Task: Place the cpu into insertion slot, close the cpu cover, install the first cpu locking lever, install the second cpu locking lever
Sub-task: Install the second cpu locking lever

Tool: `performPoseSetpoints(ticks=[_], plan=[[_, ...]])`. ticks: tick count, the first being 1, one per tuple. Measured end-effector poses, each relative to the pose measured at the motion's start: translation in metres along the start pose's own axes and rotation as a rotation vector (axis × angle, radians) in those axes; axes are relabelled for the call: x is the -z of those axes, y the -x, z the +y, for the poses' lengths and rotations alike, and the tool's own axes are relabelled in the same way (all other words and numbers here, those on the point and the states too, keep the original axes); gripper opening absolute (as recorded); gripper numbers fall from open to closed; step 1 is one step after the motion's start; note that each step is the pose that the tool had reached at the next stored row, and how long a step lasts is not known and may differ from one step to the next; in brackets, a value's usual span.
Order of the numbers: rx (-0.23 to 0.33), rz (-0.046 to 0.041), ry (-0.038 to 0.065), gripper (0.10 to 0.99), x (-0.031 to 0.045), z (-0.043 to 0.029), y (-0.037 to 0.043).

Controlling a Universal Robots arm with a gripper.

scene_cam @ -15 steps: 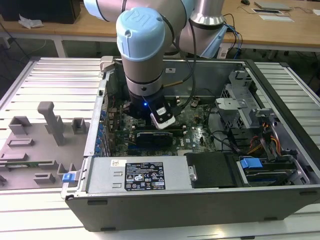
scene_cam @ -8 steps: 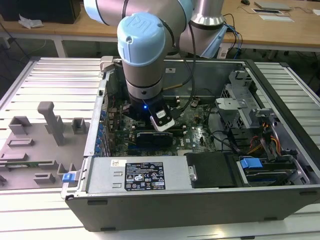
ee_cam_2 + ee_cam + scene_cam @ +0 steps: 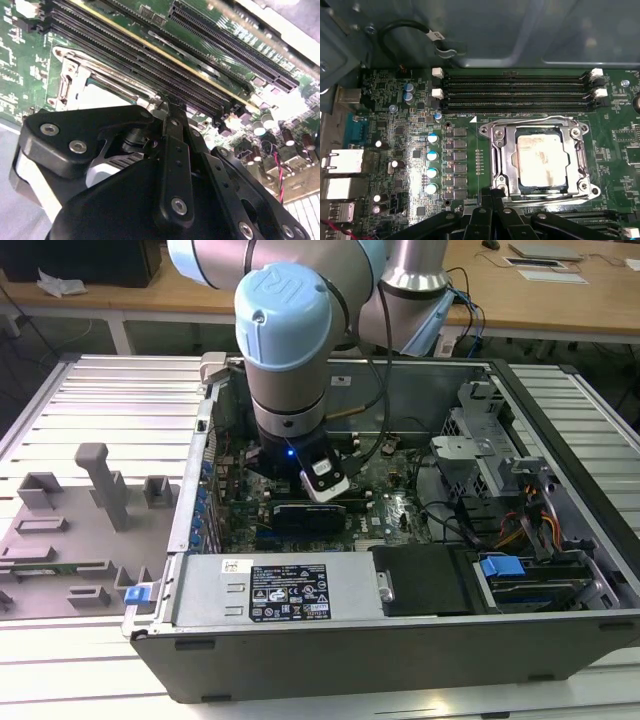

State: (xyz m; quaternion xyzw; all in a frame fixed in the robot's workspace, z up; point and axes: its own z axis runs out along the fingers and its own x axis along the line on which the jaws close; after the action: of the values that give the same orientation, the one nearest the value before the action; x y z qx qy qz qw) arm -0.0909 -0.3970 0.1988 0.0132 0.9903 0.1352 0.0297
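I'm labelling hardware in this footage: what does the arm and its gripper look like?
The arm is silver-grey tube with pale blue joint caps and a black cable running down it. The gripper is black linkage bars fixed with silver screws.

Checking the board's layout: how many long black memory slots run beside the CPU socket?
4, stacked parallel between the cpu cover and the case's grey wall. None seems hidden.

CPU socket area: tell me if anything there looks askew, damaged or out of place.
Nothing stands out. In the first wrist view the cpu sits square in the insertion slot, with the cpu cover lying flat around it. The gripper is at the socket's edge.
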Motion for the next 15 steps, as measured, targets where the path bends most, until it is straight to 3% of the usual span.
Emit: performPoseSetpoints(ticks=[6, 7, 8, 9, 10, 15], plan=[[0.000, -0.0004, 0.000, 0.106, 0.0054, 0.0015, 0.0003], [0.000, -0.0003, 0.000, 0.106, 0.0081, 0.0022, 0.0005], [0.000, -0.0004, -0.001, 0.106, 0.0167, 0.0047, 0.0010], [-0.001, -0.0022, -0.043, 0.106, 0.0192, 0.0054, 0.0016], [-0.008, -0.0040, -0.054, 0.106, 0.0182, 0.0054, 0.0096], [-0.012, -0.0038, -0.058, 0.106, 0.0171, 0.0056, 0.0237]])
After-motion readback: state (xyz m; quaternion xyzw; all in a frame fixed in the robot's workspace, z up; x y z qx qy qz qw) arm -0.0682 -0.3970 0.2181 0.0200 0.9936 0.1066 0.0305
